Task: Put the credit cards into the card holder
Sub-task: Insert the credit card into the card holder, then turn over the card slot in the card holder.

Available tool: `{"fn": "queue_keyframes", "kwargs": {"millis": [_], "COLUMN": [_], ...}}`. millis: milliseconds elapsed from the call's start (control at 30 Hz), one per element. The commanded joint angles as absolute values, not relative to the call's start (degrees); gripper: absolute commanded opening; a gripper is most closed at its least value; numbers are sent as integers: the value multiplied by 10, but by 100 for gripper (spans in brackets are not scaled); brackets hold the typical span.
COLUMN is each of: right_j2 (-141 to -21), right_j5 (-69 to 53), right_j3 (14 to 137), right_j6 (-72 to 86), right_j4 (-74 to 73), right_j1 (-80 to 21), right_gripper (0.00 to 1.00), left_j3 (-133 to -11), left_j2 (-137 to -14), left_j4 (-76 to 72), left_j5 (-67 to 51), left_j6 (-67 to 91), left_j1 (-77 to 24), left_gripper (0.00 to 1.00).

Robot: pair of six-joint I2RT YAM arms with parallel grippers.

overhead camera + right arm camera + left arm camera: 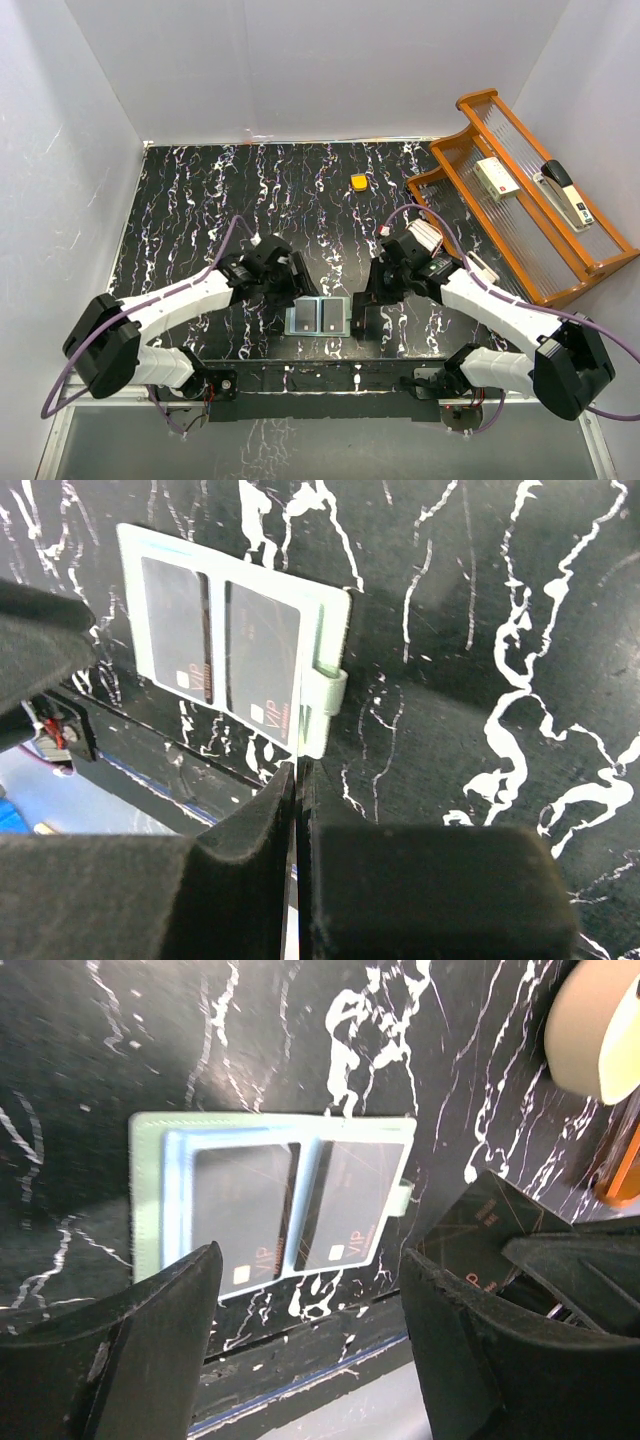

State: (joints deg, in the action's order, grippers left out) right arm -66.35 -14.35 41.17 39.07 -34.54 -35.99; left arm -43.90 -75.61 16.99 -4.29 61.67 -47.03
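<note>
Sage-green card holder (270, 1130), just beyond left gripper (310, 1260)

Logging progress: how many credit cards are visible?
3. Two dark rectangular credit cards sit side by side in the open pale green card holder; a third card is pinched in the right end effector. More may be hidden.

- The card holder (150, 1190) lies flat on the table (200, 220), between the left gripper (305, 1350) and the right gripper (298, 860).
- 2 cards (243, 1205) sit side by side in its pockets.
- A 3rd card (480, 1235) sits between the right gripper's fingers, just right of the holder.
- A small block (359, 182) lies well beyond both grippers.
- A rack (478, 99) stands off to the right gripper's right.
</note>
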Motion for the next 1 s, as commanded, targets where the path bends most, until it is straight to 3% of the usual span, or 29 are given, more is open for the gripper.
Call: {"fn": "queue_keyframes", "kwargs": {"millis": [0,567,967], "right_j2": [-659,-792,-849], "right_j5": [-173,-279,-271], "right_j3": [442,455,441], "right_j6": [396,429,423], "right_j4": [-289,-108,-90], "right_j1": [-362,-361,-362], "right_gripper": [0,0,0], "left_j3": [-423,-359,-326], "left_j2": [-720,-740,-754], "left_j4": [176,53,13], "left_j5": [-73,-137,-133], "left_j6": [574,554,557], "left_j1": [-433,-386,-384], "left_gripper": [71,73,73]}}
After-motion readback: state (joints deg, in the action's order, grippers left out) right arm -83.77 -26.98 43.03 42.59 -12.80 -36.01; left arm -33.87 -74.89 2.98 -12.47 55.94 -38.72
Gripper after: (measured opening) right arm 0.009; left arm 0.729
